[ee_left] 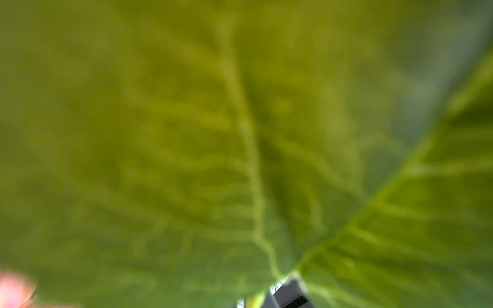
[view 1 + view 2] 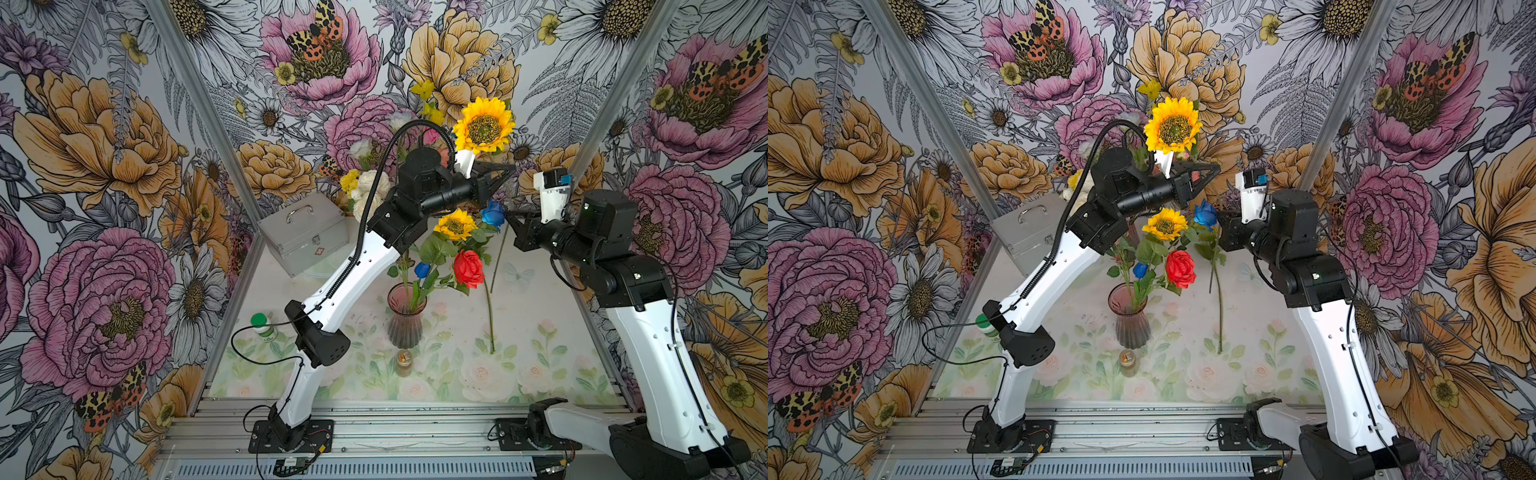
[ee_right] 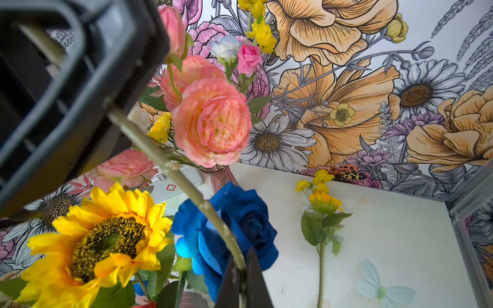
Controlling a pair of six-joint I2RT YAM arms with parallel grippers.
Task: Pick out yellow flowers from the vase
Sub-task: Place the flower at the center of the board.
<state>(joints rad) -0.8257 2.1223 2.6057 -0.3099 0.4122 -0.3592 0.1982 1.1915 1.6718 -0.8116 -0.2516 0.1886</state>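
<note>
One raised sunflower hangs above the vase, its stem pinched tight by the left gripper near its head and the right gripper lower, beside a blue rose; a second sunflower stands in the vase.

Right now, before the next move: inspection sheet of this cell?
Surface: table, pale flower print; one yellow flower lies on it.
Job's things: raised sunflower out of the vase; second sunflower in it.
Clutter: silver case, green-capped bottle, small jar.
Grippers: left gripper and right gripper both shut on the raised sunflower's stem.
Cables: black hose along left arm; thin wire loops beside it.
Surroundings: flowered wallpaper, metal posts.
</note>
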